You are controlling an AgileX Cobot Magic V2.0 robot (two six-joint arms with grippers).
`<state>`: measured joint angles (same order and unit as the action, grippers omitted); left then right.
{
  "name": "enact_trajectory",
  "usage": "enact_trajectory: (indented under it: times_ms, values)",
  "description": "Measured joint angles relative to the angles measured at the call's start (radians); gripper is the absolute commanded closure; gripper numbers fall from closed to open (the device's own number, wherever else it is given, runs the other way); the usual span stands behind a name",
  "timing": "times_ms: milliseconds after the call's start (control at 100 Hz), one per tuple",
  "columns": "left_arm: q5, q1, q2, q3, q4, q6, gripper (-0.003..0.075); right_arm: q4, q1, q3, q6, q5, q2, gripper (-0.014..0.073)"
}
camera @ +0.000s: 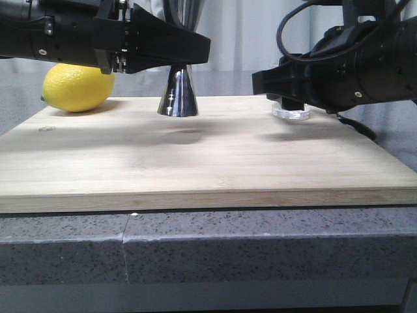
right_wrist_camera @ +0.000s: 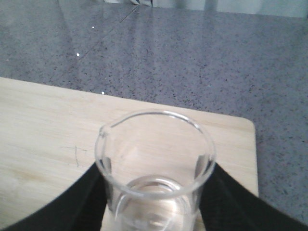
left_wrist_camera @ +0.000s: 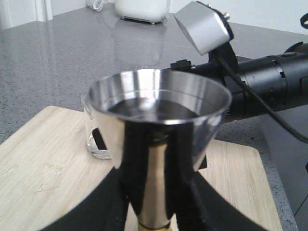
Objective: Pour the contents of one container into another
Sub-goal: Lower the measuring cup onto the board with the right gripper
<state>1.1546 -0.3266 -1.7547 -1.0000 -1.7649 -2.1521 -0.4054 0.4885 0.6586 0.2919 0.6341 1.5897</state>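
Looking from the near edge of the wooden board (camera: 195,163) toward the back, the steel jigger (camera: 178,98) was seen standing upright at the upper middle of the front frame, its long axis vertical, and the glass beaker (camera: 291,111) stood upright to the right of it, apart from it. The jigger's narrow waist was clasped by the left gripper (left_wrist_camera: 150,202), whose fingers were pressed against it from both sides. The beaker was cradled between the fingers of the right gripper (right_wrist_camera: 156,192), touching its walls, spout turned to the frame's left in the right wrist view. The right arm was judged nearer the beaker. A lemon (camera: 78,87) lay at upper left.
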Motion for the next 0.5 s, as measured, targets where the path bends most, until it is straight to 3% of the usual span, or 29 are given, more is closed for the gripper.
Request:
enact_trajectory:
  times_ms: [150,370,500]
  values:
    - [0.0,0.0,0.0,0.0,0.0,0.0,0.0575,0.0,0.0,0.0,0.0,0.019,0.011,0.0282]
    - [0.0,0.0,0.0,0.0,0.0,0.0,0.0575,0.0,0.0,0.0,0.0,0.006,0.016,-0.0008]
    - [0.0,0.0,0.0,0.0,0.0,0.0,0.0575,0.0,0.0,0.0,0.0,-0.062,0.0,-0.0045]
